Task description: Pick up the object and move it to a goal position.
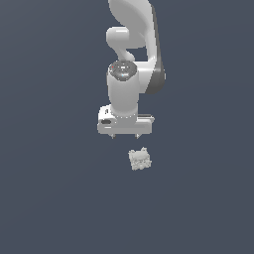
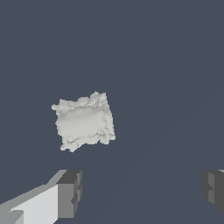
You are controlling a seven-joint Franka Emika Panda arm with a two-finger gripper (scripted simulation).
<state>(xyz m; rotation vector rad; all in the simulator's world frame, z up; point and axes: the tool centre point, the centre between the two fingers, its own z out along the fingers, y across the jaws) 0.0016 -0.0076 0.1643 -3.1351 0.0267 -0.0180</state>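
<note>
The object (image 1: 140, 159) is a small pale grey-white lump with a bumpy surface, lying on the dark grey floor. It also shows left of the middle of the wrist view (image 2: 84, 121). My gripper (image 1: 124, 135) hangs above the floor, just behind the object and slightly toward the exterior view's left of it. Its jaws stand wide apart with nothing between them. In the wrist view the gripper (image 2: 142, 190) shows two dark grey fingertips (image 2: 70, 192), and the object lies beyond them, not between them.
The white arm (image 1: 131, 59) rises behind the gripper toward the top of the exterior view. The dark grey floor (image 1: 49, 188) stretches around the object on all sides.
</note>
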